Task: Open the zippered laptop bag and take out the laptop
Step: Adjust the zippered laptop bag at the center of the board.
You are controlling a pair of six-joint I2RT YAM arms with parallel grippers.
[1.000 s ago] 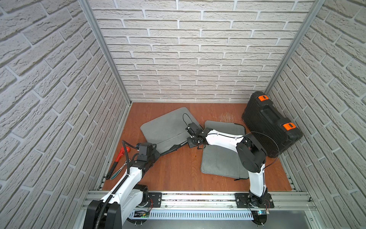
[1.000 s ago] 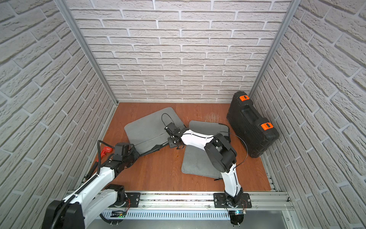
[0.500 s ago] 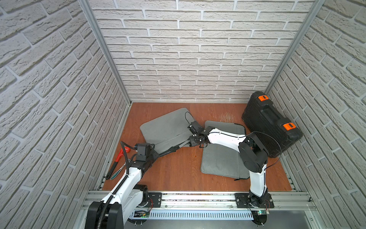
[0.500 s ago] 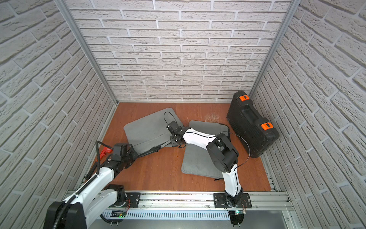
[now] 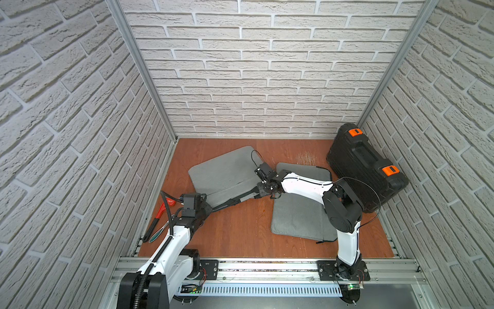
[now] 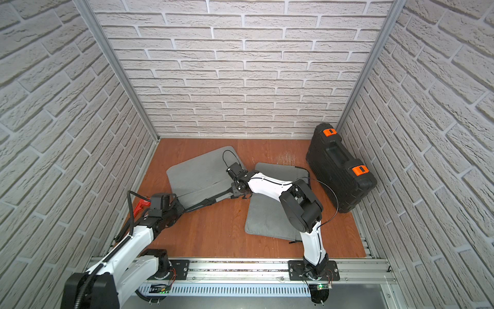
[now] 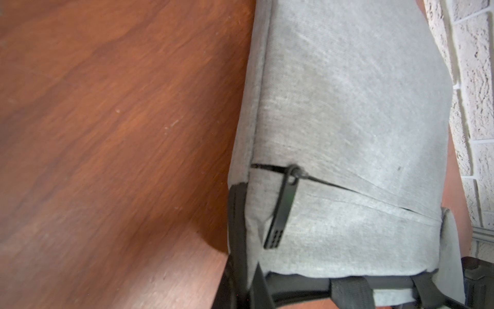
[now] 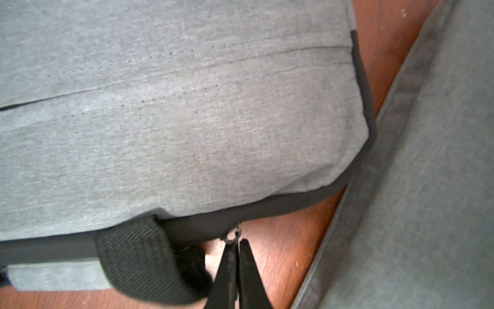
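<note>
Noted: the laptop bag point(image 5: 224, 171) lies flat on the wooden tabletop point(image 5: 240, 235), well apart from the black case point(image 5: 366, 166). The spare grey sleeve point(image 5: 302, 211) lies between them.

My right claw point(image 8: 236, 242) sits at the bag's corner nearest the case. It is pinched tight on the zipper pull point(image 8: 232, 236) of the black edge band, just beside the handle strap point(image 8: 139, 254).

My left claw point(image 5: 209, 208) is at the bag's end farthest from the case, closed down narrow on the bag's edge. The wrist view hides exactly where it bites.

Against one second ago, the right claw has crept slightly toward the case. The left claw and the bag's body show almost no shift, and both grips are unchanged.
</note>
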